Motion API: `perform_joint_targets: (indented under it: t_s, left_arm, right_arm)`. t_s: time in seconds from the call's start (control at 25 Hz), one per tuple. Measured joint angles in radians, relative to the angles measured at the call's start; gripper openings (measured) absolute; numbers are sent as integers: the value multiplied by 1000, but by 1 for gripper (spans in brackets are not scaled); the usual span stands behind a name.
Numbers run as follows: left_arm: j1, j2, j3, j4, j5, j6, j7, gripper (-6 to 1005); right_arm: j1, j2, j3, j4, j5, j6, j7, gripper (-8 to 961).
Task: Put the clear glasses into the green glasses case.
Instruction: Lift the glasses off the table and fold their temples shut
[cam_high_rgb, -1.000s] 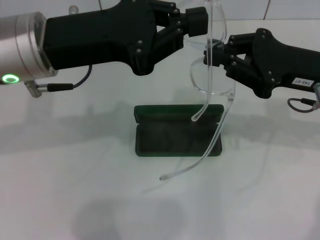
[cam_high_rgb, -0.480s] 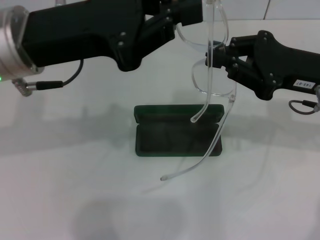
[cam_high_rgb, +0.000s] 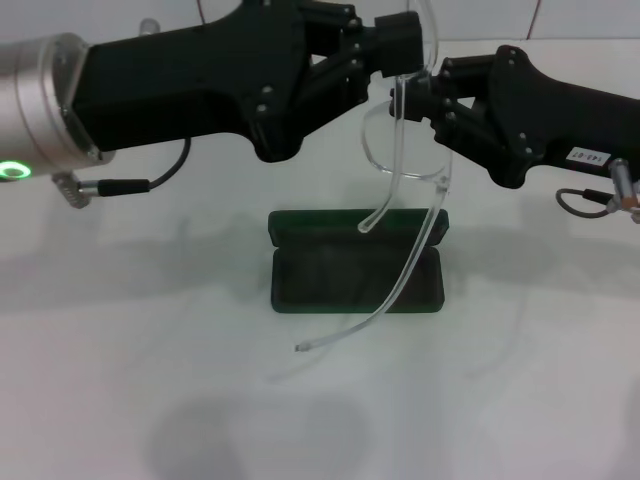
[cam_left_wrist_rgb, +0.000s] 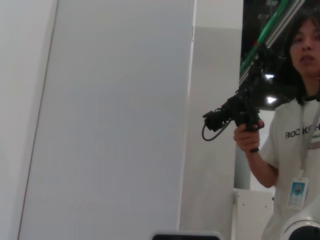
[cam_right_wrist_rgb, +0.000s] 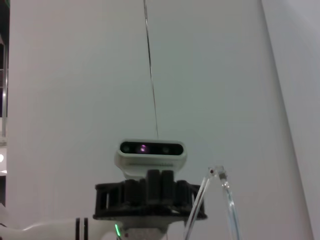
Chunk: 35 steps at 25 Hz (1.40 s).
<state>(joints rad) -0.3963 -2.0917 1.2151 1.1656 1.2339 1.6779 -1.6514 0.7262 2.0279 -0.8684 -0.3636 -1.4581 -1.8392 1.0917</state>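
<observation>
The clear glasses (cam_high_rgb: 408, 175) hang in the air above the green glasses case (cam_high_rgb: 355, 272), which lies open on the white table. Their two temple arms trail down in front of the case, and the longer one ends just past its front edge. My right gripper (cam_high_rgb: 414, 96) comes in from the right and is shut on the top of the frame. My left gripper (cam_high_rgb: 398, 46) reaches in from the left, its tip against the upper part of the glasses. A piece of the glasses (cam_right_wrist_rgb: 227, 200) also shows in the right wrist view.
The white table (cam_high_rgb: 150, 350) spreads around the case, with a white wall behind it. The right wrist view shows my left wrist camera (cam_right_wrist_rgb: 151, 149). A person (cam_left_wrist_rgb: 295, 150) holding a dark device stands in the left wrist view.
My right gripper and the glasses have shifted left and slightly up. The temple tips swung left with them. My left gripper rose a little and is still at the top of the glasses.
</observation>
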Motion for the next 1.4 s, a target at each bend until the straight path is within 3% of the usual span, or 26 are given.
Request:
perform_joint_targets:
  t_s: [0.36, 1.4]
  left_arm:
    - [0, -1, 11, -19, 1, -1, 18, 27]
    - [-10, -2, 8, -85, -6, -23, 91, 27]
  right_arm:
    - [0, 0, -98, 4, 88, 2, -8, 92]
    - [0, 0, -104, 5, 102, -8, -9, 91]
